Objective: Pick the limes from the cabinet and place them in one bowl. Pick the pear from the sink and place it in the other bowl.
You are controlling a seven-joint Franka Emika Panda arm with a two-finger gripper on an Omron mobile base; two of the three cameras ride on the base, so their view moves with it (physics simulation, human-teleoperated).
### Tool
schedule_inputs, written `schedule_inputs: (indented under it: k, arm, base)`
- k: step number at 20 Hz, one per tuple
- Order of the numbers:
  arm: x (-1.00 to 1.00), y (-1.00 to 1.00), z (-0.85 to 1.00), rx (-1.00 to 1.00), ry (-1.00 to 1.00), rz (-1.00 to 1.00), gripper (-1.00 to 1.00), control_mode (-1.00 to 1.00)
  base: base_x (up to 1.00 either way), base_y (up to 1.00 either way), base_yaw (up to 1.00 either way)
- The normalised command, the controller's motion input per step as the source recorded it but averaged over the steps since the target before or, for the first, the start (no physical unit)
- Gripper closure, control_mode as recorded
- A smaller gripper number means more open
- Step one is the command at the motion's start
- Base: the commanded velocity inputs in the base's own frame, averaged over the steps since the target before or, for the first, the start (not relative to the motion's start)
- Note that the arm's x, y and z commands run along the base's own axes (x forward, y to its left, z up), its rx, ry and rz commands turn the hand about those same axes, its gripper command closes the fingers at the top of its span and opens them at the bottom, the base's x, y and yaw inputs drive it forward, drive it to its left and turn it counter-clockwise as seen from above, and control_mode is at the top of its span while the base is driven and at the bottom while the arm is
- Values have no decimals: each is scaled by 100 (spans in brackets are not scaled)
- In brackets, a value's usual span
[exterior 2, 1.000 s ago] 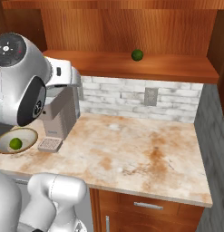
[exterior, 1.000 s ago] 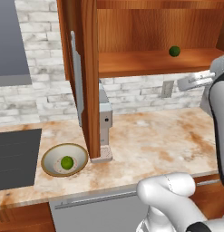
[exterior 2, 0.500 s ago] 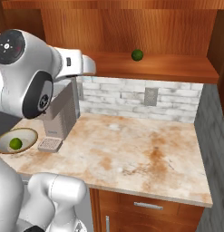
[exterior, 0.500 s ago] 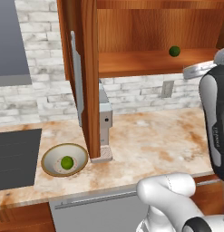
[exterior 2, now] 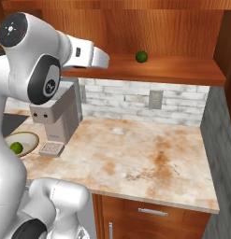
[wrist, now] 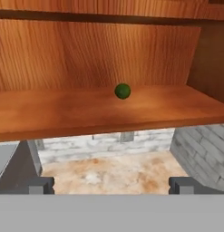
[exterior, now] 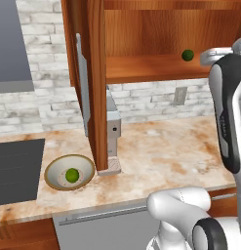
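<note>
Two limes are in sight: one lime point(exterior: 188, 55) sits alone on the plank shelf of the cabinet point(exterior: 141, 73), and a second lime point(exterior: 71, 175) lies in the one shallow cream bowl point(exterior: 56, 167) on the countertop point(exterior 2: 149, 158) beside the coffee machine point(exterior 2: 58, 116). Since a second ago the arm has swung its forearm up toward the shelf, while both limes lie where they were. The hand view looks straight at the shelf lime past the two finger tips point(wrist: 41, 185), the jaws spread wide and empty, well short of the fruit; the left base view shows the bowl whole, which the right base view cuts at its edge.

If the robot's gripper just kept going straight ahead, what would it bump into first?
Probably the lime on the cabinet shelf, though the shelf's front edge sits close to that line. The open gripper points about at it, judging from the hand view.
</note>
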Motion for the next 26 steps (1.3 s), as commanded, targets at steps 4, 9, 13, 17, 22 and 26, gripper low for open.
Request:
schedule_inputs:
  k: [4,9,13,17,22,26]
  arm:
    - [28,-6,-20,2,0,-8,-100,-100]
    - [39,-3,-17,0,-2,-1,-100,-100]
    - [32,-10,0,0,-1,0,-100,-100]
    - [48,-6,0,0,0,0,-100,-100]
    - [61,-20,0,0,5,0,-100,-100]
    - [53,-17,0,0,0,0,-100,-100]
  base:
    - [0,0,0]
    - [0,0,0]
    - [0,0,0]
    - [0,0,0]
    - [0,0,0]
    - [0,0,0]
